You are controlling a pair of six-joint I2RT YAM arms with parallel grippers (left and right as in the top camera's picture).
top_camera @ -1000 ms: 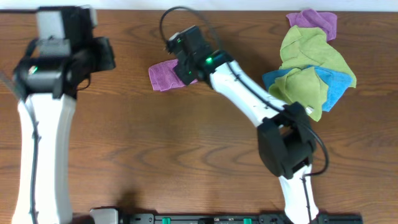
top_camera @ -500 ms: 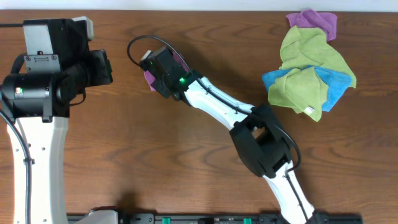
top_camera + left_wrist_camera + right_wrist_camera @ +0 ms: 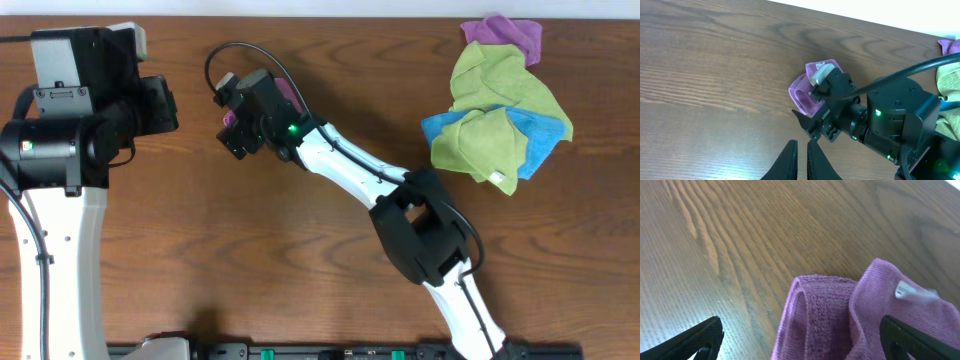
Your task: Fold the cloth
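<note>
The cloth [image 3: 827, 312] lies bunched in thick folds on the wooden table, with a white label [image 3: 910, 291] on its right part. My right gripper [image 3: 802, 336] is open directly above it, one dark fingertip on each side and neither closed on the fabric. From overhead, the right gripper [image 3: 238, 112] covers most of the cloth [image 3: 289, 94]. In the left wrist view the cloth [image 3: 801, 93] shows beside the right wrist. My left gripper [image 3: 801, 157] is shut and empty, above bare wood to the cloth's left.
A pile of loose cloths sits at the back right: lime-green ones [image 3: 495, 85], a blue one [image 3: 542, 142] and another purple one [image 3: 512, 36]. The right arm [image 3: 350, 170] stretches diagonally across the table's middle. The left arm's white column [image 3: 60, 240] stands at the left.
The right gripper carried the cloth leftwards across the table, then opened and let it go. The left arm shifted slightly.
</note>
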